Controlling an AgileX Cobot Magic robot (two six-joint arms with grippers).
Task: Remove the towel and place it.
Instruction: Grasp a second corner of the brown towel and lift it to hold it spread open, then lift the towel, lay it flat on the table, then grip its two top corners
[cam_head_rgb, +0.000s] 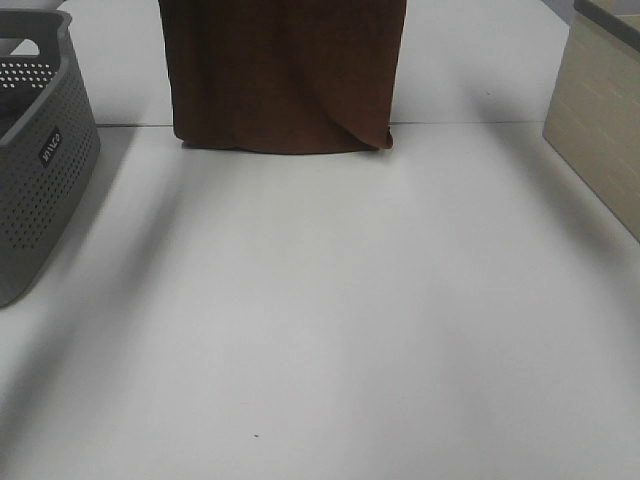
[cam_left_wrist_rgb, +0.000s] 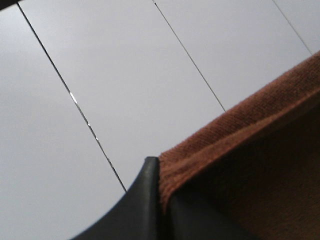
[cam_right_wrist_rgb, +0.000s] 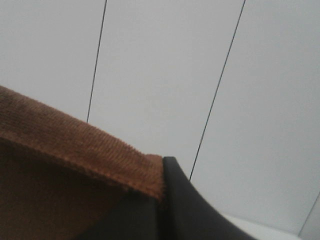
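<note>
The towel (cam_head_rgb: 285, 75), dark reddish-brown, hangs flat and upright at the back middle of the high view. Its lower edge reaches the white table (cam_head_rgb: 320, 320), and its lower right corner curls under. Both grippers are above the top of that view. In the left wrist view my left gripper (cam_left_wrist_rgb: 159, 167) is shut on the towel's hem (cam_left_wrist_rgb: 250, 145), with pale panels behind. In the right wrist view my right gripper (cam_right_wrist_rgb: 163, 167) is likewise shut on the towel's hem (cam_right_wrist_rgb: 65, 145) at the other corner.
A grey perforated basket (cam_head_rgb: 30, 150) stands at the table's left edge. A pale wooden box (cam_head_rgb: 600, 120) stands at the back right. A seam in the tabletop runs across just behind the towel's lower edge.
</note>
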